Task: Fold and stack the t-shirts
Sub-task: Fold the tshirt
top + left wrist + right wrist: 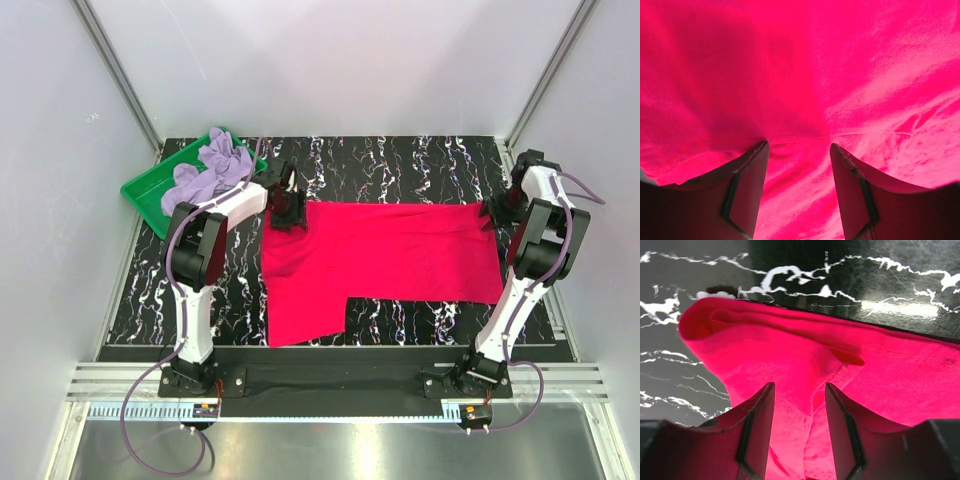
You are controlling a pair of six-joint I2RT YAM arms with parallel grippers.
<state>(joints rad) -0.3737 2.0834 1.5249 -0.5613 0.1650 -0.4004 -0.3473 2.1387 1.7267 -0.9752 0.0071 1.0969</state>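
Observation:
The crimson t-shirt (pixel 400 255) lies spread flat on the black marbled table, with one part reaching toward the near edge at the left. My left gripper (pixel 287 215) is down on its far left corner. In the left wrist view the jaws (pixel 799 145) stand apart and press on the red cloth (pixel 790 65). My right gripper (pixel 493 215) is at the shirt's far right corner. Its jaws (pixel 799 385) stand apart astride a raised fold of the cloth (pixel 790 340). The lavender t-shirt (pixel 210 170) lies crumpled in the green tray.
The green tray (pixel 145 190) sits at the far left corner of the table. White walls with metal frame posts enclose the table on three sides. The arm bases stand on a rail at the near edge.

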